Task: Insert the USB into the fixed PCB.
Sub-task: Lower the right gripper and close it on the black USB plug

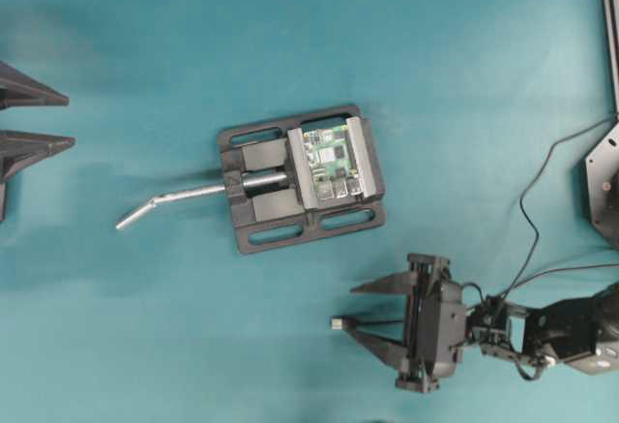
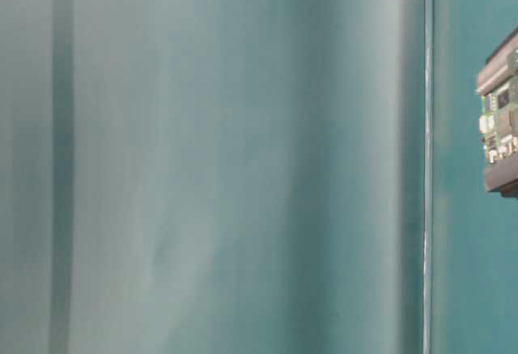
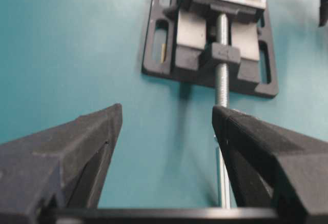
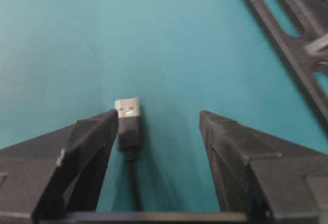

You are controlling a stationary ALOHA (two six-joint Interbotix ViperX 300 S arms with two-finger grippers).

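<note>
1. The right gripper (image 1: 360, 309) stood wide open low over the counter (image 1: 145, 346), gripping nothing. The USB (image 4: 128, 121) lay flat between its fingers (image 4: 92, 147), hard against the left one and well clear of the right; whether it actually touched that finger could not be told.
2. Its cable (image 4: 135, 183) ran straight back under the gripper, so the silver plug pointed forward, away from the wrist.
3. To grasp well, I judged the gripper should shift to centre the black body between the fingers, then close on the body, not the metal tip, keeping the plug level.
4. The PCB (image 1: 332, 163) sat clamped in a black vise (image 1: 261, 205), ahead of the right fingers and off to one side, apart from the plug.
5. The left gripper (image 3: 166, 126) was also wide open and empty, far from the vise; the vise's silver handle (image 1: 169, 200) pointed towards it.
6. Likely snags: the vise frame near the board's ports, and the trailing cable dragging the plug askew.
</note>
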